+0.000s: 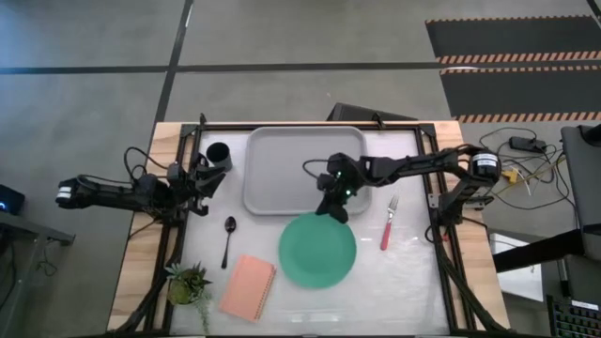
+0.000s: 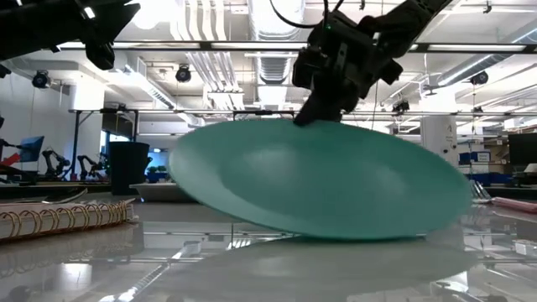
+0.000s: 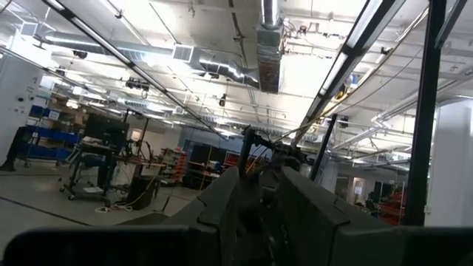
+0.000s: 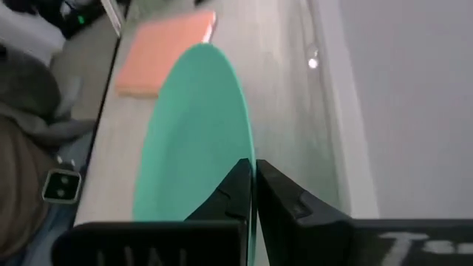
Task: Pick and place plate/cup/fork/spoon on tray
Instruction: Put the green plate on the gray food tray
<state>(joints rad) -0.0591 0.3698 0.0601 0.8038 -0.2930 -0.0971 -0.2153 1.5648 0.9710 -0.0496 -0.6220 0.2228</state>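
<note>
Left gripper [image 1: 208, 176] idle at the table's left edge, just left of the tray [image 1: 272, 188]; fingers part open. Cup [image 1: 219, 155] upright just beside the tray's left rim, near its far corner, close to that gripper. Potted plant [image 1: 188, 282] well forward of the tray, at the near-left of the table. Spoon [image 1: 228, 240] flat on the table just below the tray's near-left corner, bowl end toward the tray. Pink pad [image 1: 248, 287] lies beyond the spoon, away from the tray. Plate [image 1: 317, 250] just off the tray's near rim, tilted: the low view shows the tray-side edge raised and the opposite edge down on the table. Right gripper [image 1: 334, 212] over the tray's near-right corner, fingers [image 4: 235, 193] pinched tight on the plate's raised rim. Fork [image 1: 388, 223] flat on the table just right of the tray's near-right corner, tines toward the table's far side.
</note>
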